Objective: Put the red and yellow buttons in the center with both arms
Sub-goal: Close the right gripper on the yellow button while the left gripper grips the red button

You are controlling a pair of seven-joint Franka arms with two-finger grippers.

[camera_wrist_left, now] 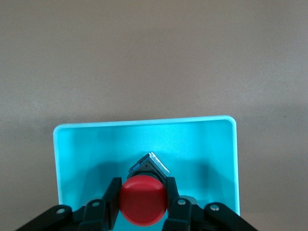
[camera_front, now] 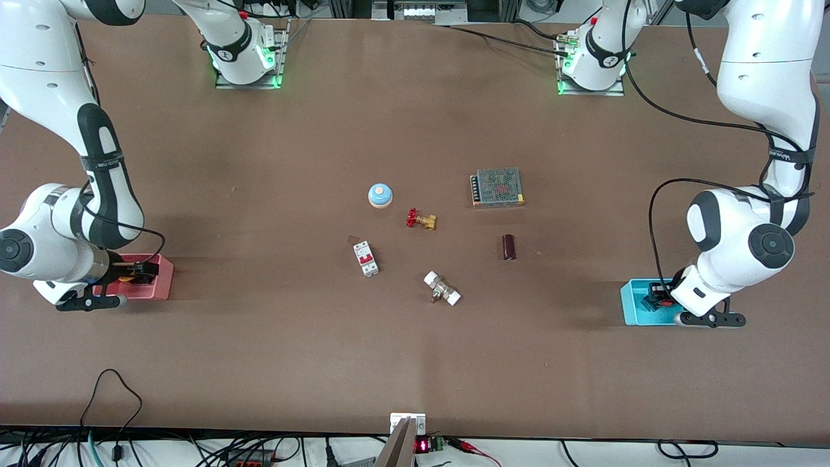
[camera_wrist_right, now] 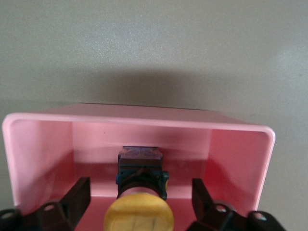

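The red button [camera_wrist_left: 143, 199] stands in the cyan bin [camera_wrist_left: 144, 130] at the left arm's end of the table. My left gripper [camera_wrist_left: 143, 186] is down in that bin [camera_front: 630, 305], and its fingers [camera_wrist_left: 112, 197] press both sides of the red cap. The yellow button [camera_wrist_right: 139, 216] stands in the pink bin [camera_wrist_right: 144, 120] at the right arm's end. My right gripper [camera_wrist_right: 140, 186] is down in that bin [camera_front: 162, 279], open, with its fingers [camera_wrist_right: 79, 195] well apart on either side of the button and not touching it. The centre tabletop [camera_front: 415, 259] holds neither button.
Around the table's middle lie a light-blue domed button [camera_front: 380, 195], a brass valve with a red handwheel [camera_front: 421, 220], a white circuit breaker [camera_front: 366, 258], a white-capped fitting [camera_front: 442, 288], a dark cylinder [camera_front: 509, 247] and a mesh-topped power supply [camera_front: 497, 187].
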